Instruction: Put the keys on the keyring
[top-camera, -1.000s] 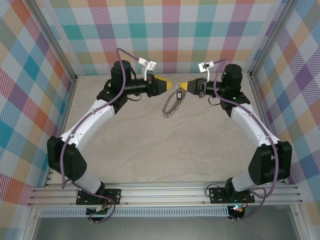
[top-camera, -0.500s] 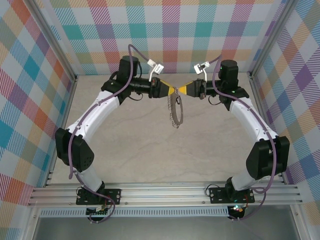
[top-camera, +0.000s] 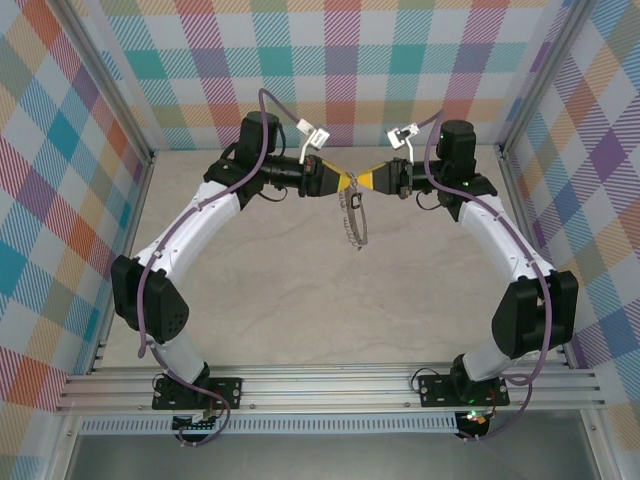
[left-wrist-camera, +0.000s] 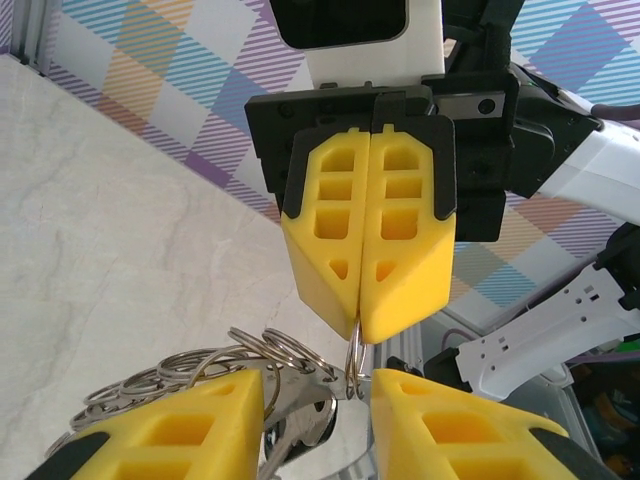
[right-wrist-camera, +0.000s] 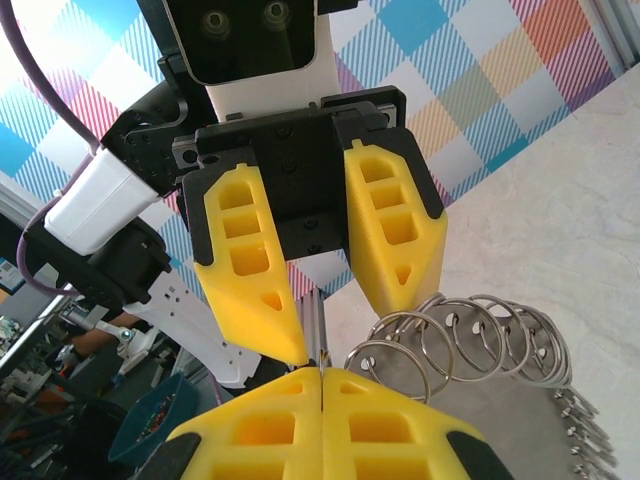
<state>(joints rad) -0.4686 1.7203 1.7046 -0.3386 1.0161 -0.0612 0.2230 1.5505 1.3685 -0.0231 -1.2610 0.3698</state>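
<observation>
Left fingers (right-wrist-camera: 250, 265) are seen parted by a moderate gap, nothing clamped between them, over the far middle of the table (top-camera: 300, 300). The keyring (top-camera: 352, 220) is hung just below the point where both sets of tips meet. Right fingers (left-wrist-camera: 400, 230) are pressed fully together, a small loop of the keyring pinched at their tips.

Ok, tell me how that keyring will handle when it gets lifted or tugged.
Probably mostly stiff: the keyring looks like a curved flat band with small loose rings along its edge and keeps its hoop shape in the top view. Likely to swing and twist, since the right pincer pinches just one thin loop. Seemingly light but slippery: bare, shiny rings.
</observation>
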